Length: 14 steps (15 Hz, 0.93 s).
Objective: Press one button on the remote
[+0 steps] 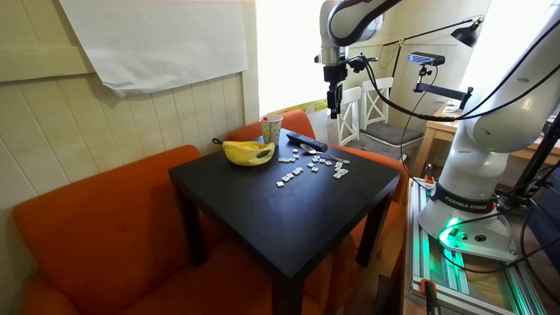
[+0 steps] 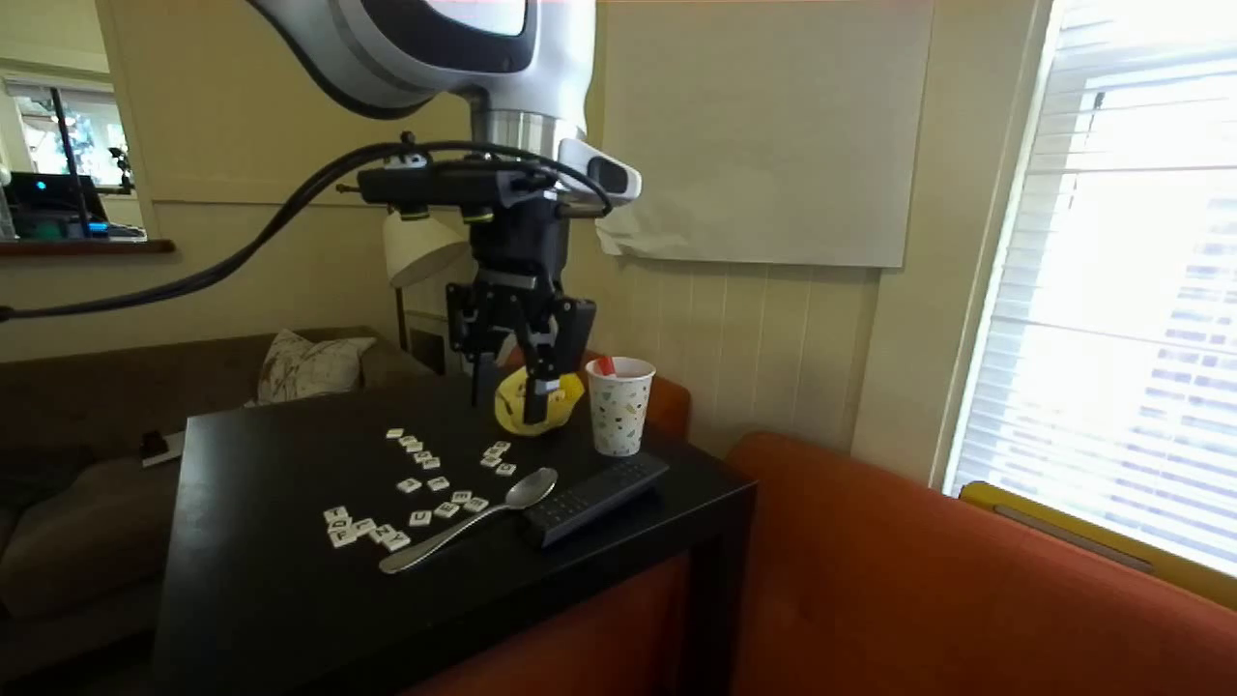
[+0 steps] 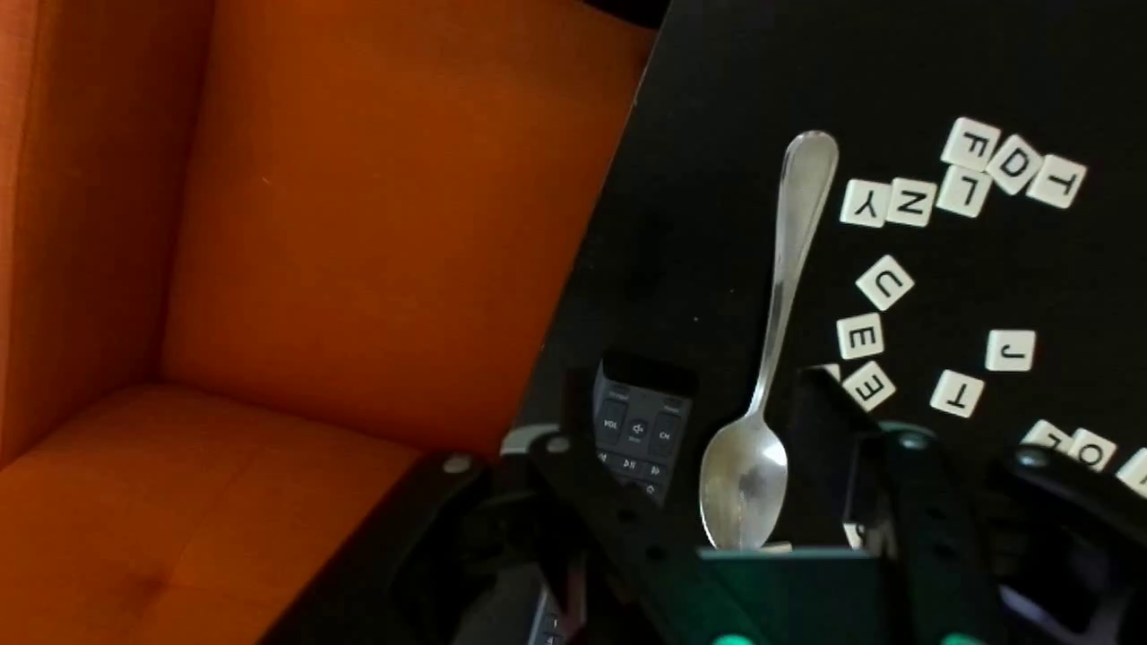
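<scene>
Here's the black table (image 1: 280,218), spread out below the fingers, orange sofa seating (image 1: 118,227) crowding in close around it, a pale panelled wall (image 1: 197,105) behind and daylight pouring through a blinded window (image 2: 1111,242). Underneath the fingers it's busy: white letter tiles (image 3: 860,336) scattered mostly past the finger at the right of the wrist view, and a steel spoon (image 3: 779,313) whose bowl shows in the gap as that camera looks down. In an exterior view a yellow banana-shaped bowl (image 2: 565,401) peeks out from behind the fingers, and a speckled paper cup (image 2: 619,406) stands upright just to their right, something red poking over its rim. And the gripper (image 2: 507,396) itself? Pointing straight down, up above the tabletop, its fingers (image 2: 534,404) clearly parted, only air between them, apart from everything on the table. Now the remote (image 3: 638,428): black, slim, lying flat on the table beneath the fingers, just beside the spoon's bowl with a thin dark strip between. In the wrist view its end sits in the gap, nearer the left-hand finger, VOL and CH keys readable, a mute key between them; the gripper covers its middle, and a few more keys show lower down.
</scene>
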Each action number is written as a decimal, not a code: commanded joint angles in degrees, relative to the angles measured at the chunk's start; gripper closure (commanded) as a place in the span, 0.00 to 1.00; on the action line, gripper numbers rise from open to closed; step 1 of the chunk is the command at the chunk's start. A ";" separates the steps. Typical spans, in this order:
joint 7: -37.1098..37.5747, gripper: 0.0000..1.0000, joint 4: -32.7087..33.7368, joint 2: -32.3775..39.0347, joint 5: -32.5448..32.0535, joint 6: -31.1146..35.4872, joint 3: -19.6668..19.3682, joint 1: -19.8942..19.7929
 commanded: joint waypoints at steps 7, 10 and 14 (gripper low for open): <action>13.11 1.00 -7.24 3.14 6.61 14.55 1.71 -0.97; 12.53 1.00 -7.37 3.26 7.08 15.17 1.97 -1.13; 12.64 0.99 -7.52 3.90 7.30 15.81 2.19 -1.19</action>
